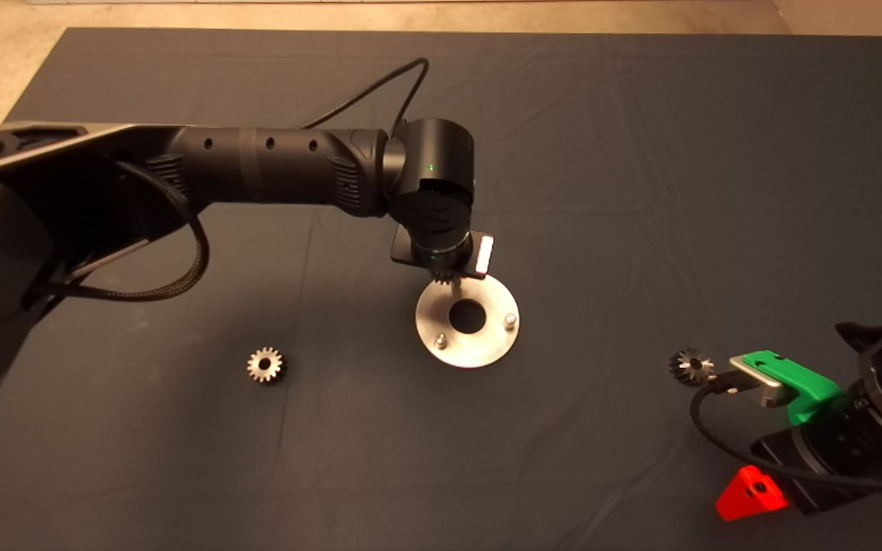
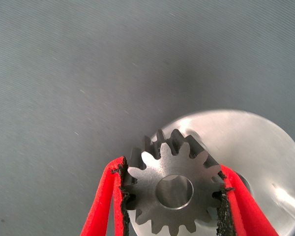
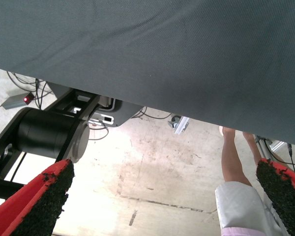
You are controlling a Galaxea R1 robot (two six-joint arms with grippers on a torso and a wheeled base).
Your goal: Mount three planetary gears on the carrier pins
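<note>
My left gripper (image 2: 173,184) is shut on one planetary gear (image 2: 187,162), its red fingers (image 2: 105,201) pressing the toothed rim from both sides. In the head view this gear (image 1: 443,274) hangs over the far rim of the silver disc (image 1: 479,348), right by one carrier pin (image 1: 457,286). Two more pins (image 1: 439,340) (image 1: 511,318) stand bare on the disc. A second gear (image 1: 266,365) lies on the mat to the left. A third gear (image 1: 690,366) lies to the right, close to my parked right arm. The right gripper (image 3: 162,196) is open and holds nothing.
The dark mat (image 1: 640,153) covers the table, with creases in the cloth. The left arm (image 1: 272,164) spans the mat from the left with a cable looping behind it. The right wrist view shows the mat's edge, floor, cables, and a person's legs (image 3: 233,157).
</note>
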